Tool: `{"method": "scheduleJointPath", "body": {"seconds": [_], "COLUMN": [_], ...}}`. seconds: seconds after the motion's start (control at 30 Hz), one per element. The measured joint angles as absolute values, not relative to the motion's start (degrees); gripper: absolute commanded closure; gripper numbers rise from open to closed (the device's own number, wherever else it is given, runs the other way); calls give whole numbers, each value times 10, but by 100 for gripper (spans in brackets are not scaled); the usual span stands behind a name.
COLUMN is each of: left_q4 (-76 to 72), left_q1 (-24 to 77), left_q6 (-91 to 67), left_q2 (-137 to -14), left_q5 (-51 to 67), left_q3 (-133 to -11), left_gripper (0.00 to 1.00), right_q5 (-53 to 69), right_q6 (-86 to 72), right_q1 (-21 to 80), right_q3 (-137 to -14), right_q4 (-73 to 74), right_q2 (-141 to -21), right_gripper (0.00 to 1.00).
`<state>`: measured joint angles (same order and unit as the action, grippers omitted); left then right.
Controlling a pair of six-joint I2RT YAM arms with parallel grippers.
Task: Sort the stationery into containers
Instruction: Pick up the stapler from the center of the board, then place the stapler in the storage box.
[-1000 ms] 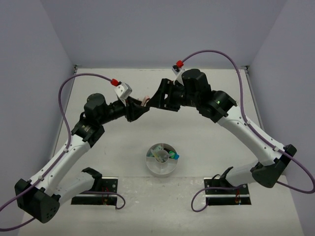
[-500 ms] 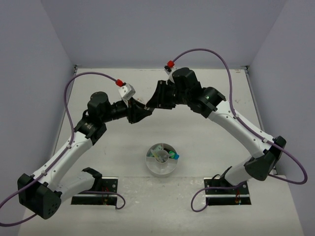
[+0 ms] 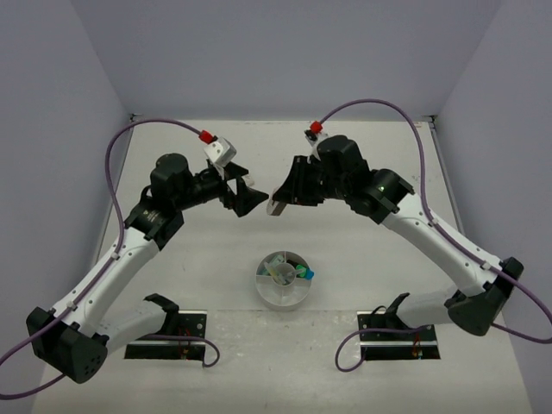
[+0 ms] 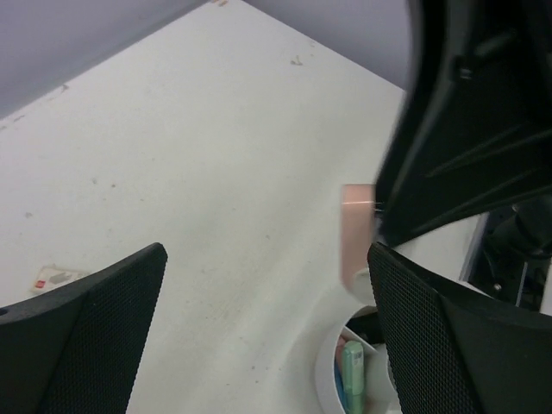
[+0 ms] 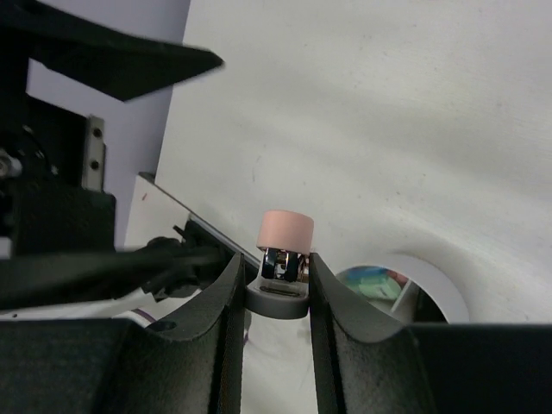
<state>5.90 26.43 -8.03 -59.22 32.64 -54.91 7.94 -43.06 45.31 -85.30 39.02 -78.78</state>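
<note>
The white table [image 3: 362, 172] is topped by a round divided dish [image 3: 283, 300], parked near the front edge between the arm bases, and a green highlighter [image 3: 301, 272] can be seen inside it. The left gripper [image 4: 267, 259] is spread wide, nothing in it. The right gripper [image 5: 274, 266] is clamped on a pinkish pencil sharpener, which is held up in the air behind the dish.
</note>
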Motion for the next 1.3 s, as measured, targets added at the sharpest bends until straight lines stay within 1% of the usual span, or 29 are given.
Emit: {"method": "scheduleJointPath", "body": {"seconds": [0.13,0.27,0.33,0.43,0.57,0.67,0.87,0.97,1.13,1.3], "left_q4": [105,135,163,214,271,311,345,360,373,388], "left_q1": [264,264,265,263,263,263,263,263,263,263], "left_q6": [-65,-84,-117,-165,-213,-232,-241,-240,-226,-208], "left_q2": [-590,-583,-592,-628,-669,-677,-671,-665,-656,-656], "left_q5": [259,146,64,-38,-109,-128,-133,-132,-128,-125], "left_q3": [-589,-617,-635,-674,-693,-693,-693,-693,-693,-693], "left_gripper": [0,0,0,0,0,0,0,0,0,0], "right_q5": [48,-2,-42,-94,-138,-157,-171,-173,-195,-210], "right_q6": [-428,-449,-504,-604,-778,-880,-1000,-1026,-1046,-1061], "right_q1": [461,482,507,579,697,748,761,766,773,773], "right_q3": [-795,-763,-742,-700,-640,-613,-532,-506,-506,-510], "right_q4": [418,463,488,538,599,632,618,594,550,526], "right_q2": [-682,-580,-537,-497,-498,-524,-517,-532,-578,-594], "right_gripper": [100,100,100,100,100,100,100,100,100,100]}}
